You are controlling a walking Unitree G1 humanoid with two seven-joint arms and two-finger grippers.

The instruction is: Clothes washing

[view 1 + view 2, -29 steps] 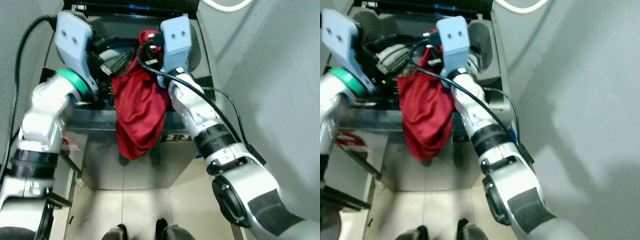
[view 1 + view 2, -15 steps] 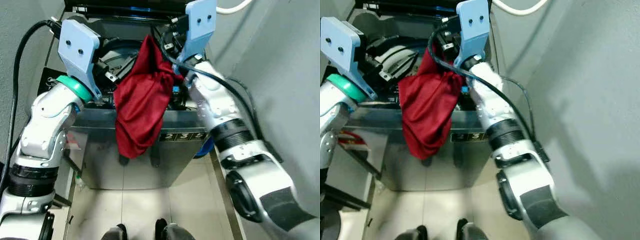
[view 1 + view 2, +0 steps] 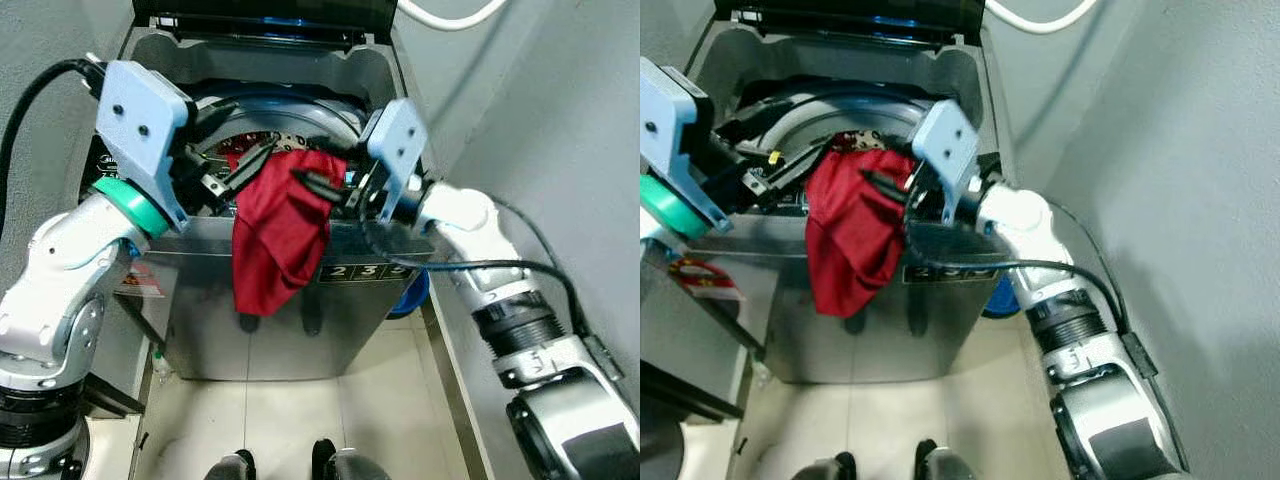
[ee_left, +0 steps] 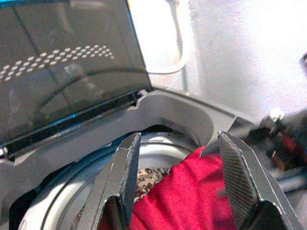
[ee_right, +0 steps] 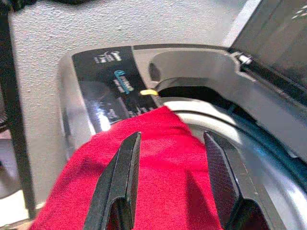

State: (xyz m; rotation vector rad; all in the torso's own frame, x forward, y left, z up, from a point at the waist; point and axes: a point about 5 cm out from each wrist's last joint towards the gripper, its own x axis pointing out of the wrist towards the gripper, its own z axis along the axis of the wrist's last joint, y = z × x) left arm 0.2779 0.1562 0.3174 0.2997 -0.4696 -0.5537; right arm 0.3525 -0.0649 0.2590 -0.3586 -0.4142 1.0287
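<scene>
One crumpled red cloth garment [image 3: 280, 235] lay draped over the front rim of the single grey top-loading washing machine [image 3: 270, 320], half hanging outside. Both the left gripper [image 3: 240, 175] and right gripper [image 3: 325, 190] had their jaws apart, touching nothing. Pushing the hanging part up and over the rim into the one round steel drum [image 3: 830, 120] would probably serve best.

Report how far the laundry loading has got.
Done: the washer lid is up and the red garment has reached the washer. In hand: it drapes over the front rim, with the open left gripper and right gripper beside it. Left: pushing it into the drum.
</scene>
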